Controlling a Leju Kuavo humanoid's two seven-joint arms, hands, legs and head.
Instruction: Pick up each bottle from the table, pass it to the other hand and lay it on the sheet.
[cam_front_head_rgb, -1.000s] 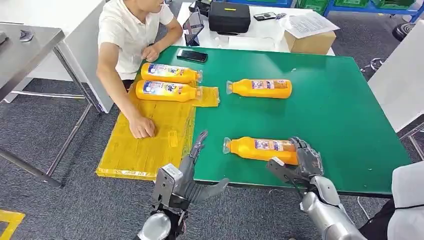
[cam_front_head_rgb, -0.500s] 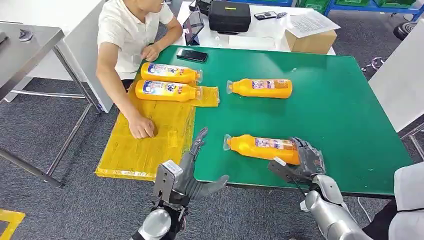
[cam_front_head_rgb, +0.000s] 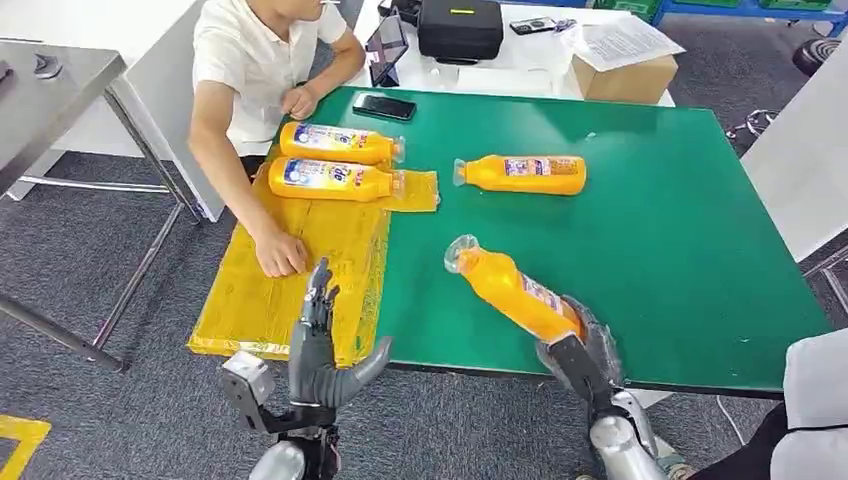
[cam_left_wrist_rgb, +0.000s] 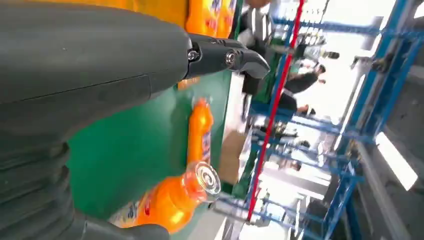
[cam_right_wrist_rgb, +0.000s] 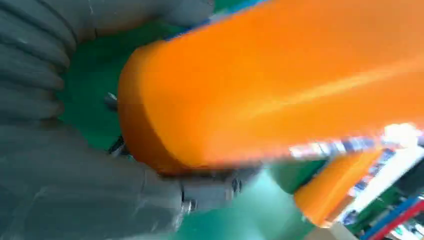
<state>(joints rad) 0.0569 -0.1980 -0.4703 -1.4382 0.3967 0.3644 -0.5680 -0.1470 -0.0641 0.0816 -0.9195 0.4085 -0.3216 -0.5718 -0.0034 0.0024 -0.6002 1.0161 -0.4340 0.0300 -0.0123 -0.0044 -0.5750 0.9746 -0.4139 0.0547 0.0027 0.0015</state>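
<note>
The right hand (cam_front_head_rgb: 583, 345) is clamped on the base of an orange bottle (cam_front_head_rgb: 512, 291), lifted off the green surface (cam_front_head_rgb: 650, 230) with its cap tilted toward 11 o'clock. The left hand (cam_front_head_rgb: 318, 345) is empty, fingers spread, over the yellow sheet (cam_front_head_rgb: 300, 270), where two bottles (cam_front_head_rgb: 335, 162) lie at 12 o'clock

Four orange bottles: two at upper left (cam_front_head_rgb: 342, 144) (cam_front_head_rgb: 335, 180), one upper centre (cam_front_head_rgb: 522, 174), one lower centre (cam_front_head_rgb: 512, 291). One yellow sheet (cam_front_head_rgb: 300, 270), one green table (cam_front_head_rgb: 640, 220), one phone (cam_front_head_rgb: 384, 106), one person (cam_front_head_rgb: 250, 60), two robot hands (cam_front_head_rgb: 318, 350) (cam_front_head_rgb: 582, 352).
</note>
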